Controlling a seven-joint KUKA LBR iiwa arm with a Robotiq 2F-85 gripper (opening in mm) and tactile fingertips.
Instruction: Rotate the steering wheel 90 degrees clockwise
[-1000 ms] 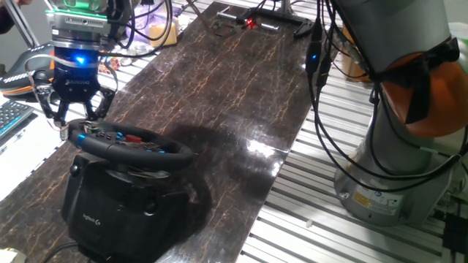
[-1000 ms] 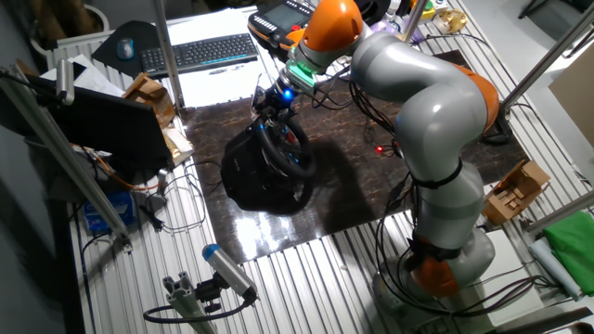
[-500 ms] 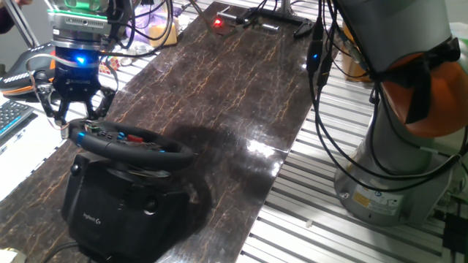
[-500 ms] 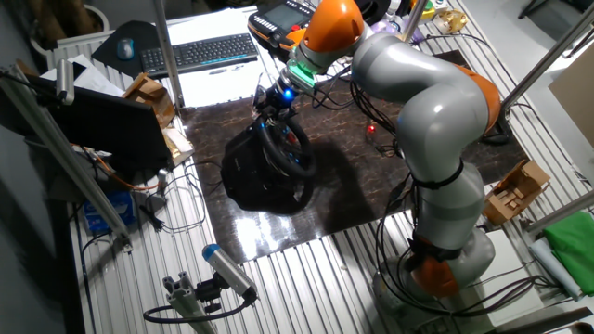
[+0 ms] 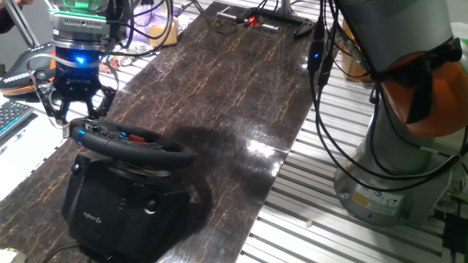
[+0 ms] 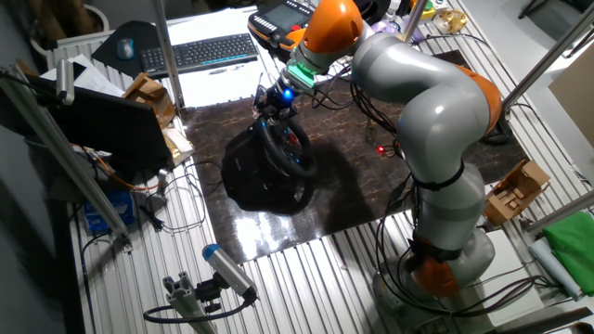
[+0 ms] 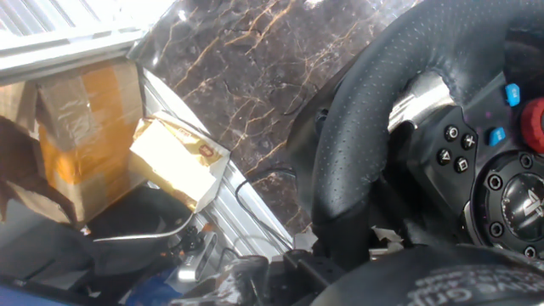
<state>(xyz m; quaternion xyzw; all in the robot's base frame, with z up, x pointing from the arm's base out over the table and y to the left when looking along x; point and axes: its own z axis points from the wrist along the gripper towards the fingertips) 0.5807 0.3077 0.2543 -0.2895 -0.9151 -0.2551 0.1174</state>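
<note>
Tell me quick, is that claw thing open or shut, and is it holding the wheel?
Gripper: fingers partly closed, straddling the far rim of the steering wheel; whether they actually clamp it cannot be told.

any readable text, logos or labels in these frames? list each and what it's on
Small white logo with wordmark on the front of the steering wheel base: too small to read.
Round emblem at the wheel hub: a symbol, not legible text.
Marks on the hub buttons: icons only, too blurred to name.
Print on the cardboard box: blurred, unreadable.
Label on the arm's base: too small to read.
Keyboard keys: too small.
</note>
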